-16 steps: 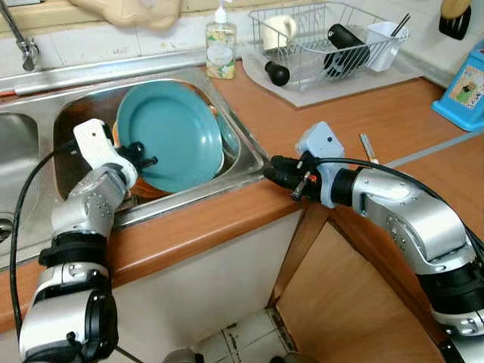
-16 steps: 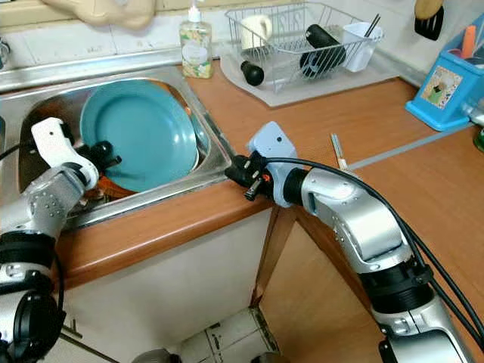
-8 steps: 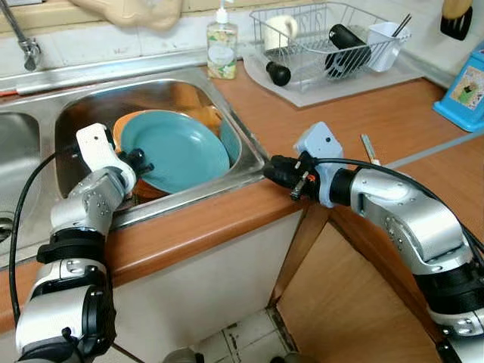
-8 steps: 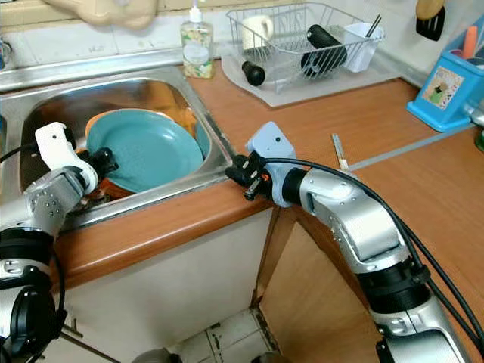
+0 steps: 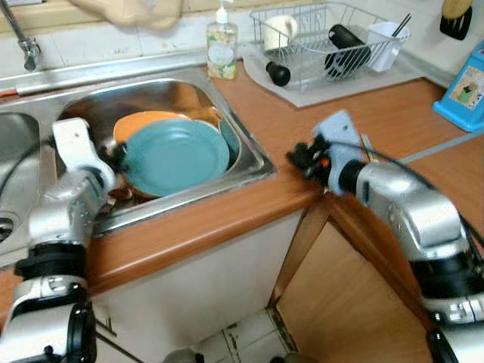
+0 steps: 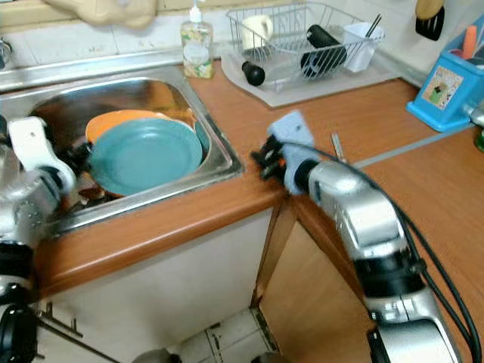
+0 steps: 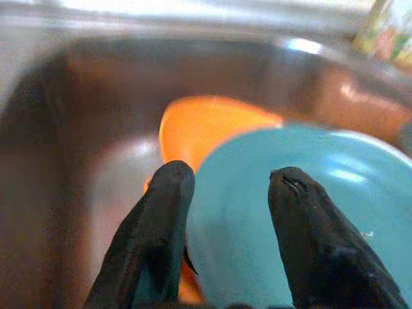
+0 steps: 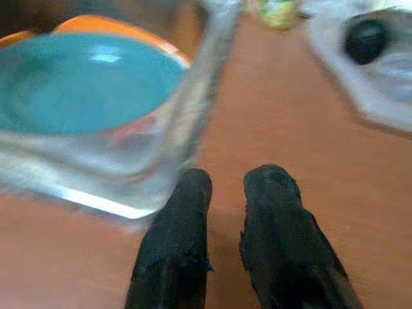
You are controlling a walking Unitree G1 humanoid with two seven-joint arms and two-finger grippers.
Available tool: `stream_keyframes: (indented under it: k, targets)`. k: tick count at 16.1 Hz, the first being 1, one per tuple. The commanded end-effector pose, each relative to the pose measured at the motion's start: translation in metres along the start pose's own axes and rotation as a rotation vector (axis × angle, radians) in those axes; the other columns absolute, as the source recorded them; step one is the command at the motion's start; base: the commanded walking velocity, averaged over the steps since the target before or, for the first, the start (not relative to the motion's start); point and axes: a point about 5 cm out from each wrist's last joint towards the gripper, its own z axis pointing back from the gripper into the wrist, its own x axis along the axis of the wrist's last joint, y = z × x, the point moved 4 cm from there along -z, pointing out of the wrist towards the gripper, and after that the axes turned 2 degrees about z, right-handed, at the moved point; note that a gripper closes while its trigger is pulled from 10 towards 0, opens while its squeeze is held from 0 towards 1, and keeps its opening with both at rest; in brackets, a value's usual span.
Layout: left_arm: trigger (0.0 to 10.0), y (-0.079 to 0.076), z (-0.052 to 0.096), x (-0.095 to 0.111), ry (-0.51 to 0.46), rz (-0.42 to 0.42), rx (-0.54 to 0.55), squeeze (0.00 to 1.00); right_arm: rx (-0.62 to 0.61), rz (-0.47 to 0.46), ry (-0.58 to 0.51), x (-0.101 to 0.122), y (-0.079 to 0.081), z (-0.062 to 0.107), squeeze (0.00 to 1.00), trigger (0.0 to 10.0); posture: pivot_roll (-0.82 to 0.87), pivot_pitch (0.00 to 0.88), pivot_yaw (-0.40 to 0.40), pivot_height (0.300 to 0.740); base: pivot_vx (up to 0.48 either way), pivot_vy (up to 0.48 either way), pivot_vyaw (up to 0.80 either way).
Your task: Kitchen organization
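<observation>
The left gripper (image 7: 228, 187) hangs in the steel sink basin (image 5: 249, 151) at its left side, its two black fingers (image 7: 161, 232) spread apart with nothing between them, their tips just at the near-left rim of the round teal plate (image 5: 175, 155). That plate lies nearly flat in the middle of the basin on top of a round orange plate (image 5: 140, 125), whose rim shows along the far-left side. At the back edge of the sink, toward its right corner, stands a clear pump bottle of yellow-green soap (image 5: 221, 47).

The right gripper (image 8: 222, 193) hovers low over the brown wooden counter (image 5: 378, 113), just right of the sink's right rim and near the counter's front edge; its fingers (image 8: 187, 219) stand close together with a slim gap, holding nothing. Just beyond its wrist a small metal utensil (image 5: 369, 147) lies on the counter.

At the counter's back edge a white wire dish rack (image 5: 333, 38) sits on a grey mat, holding a black bottle (image 5: 344, 45) and a white cutlery cup (image 5: 384, 41). A blue box (image 5: 465, 91) stands at the far right edge.
</observation>
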Motion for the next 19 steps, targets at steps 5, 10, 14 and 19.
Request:
stream_keyframes:
  k: [5,10,14,19]
  targets:
    - [10.0,-0.03,0.007,0.035,-0.155,-0.185,-0.165,1.0,-0.243,-0.062,0.046,0.001,-0.047,0.001,1.0,10.0,-0.15,0.0,-0.005,0.74,0.0,0.0,0.0]
    - [10.0,-0.103,0.038,0.011,-0.139,-0.294,-0.612,0.0,-0.495,-0.103,0.235,-0.035,-0.089,0.017,0.93,10.0,-0.16,0.0,-0.006,0.74,0.0,0.0,0.0]
    - [10.0,-0.126,0.058,-0.005,-0.089,-0.291,-0.778,0.0,-0.53,-0.201,0.329,-0.064,-0.096,0.026,0.0,10.0,-0.16,0.0,-0.006,0.74,0.0,0.0,0.0]
    - [10.0,-0.139,0.075,-0.018,-0.026,-0.309,-0.896,0.0,-0.507,-0.294,0.375,-0.08,-0.089,0.024,0.0,8.5,-0.17,0.0,0.0,0.74,0.0,0.0,0.0]
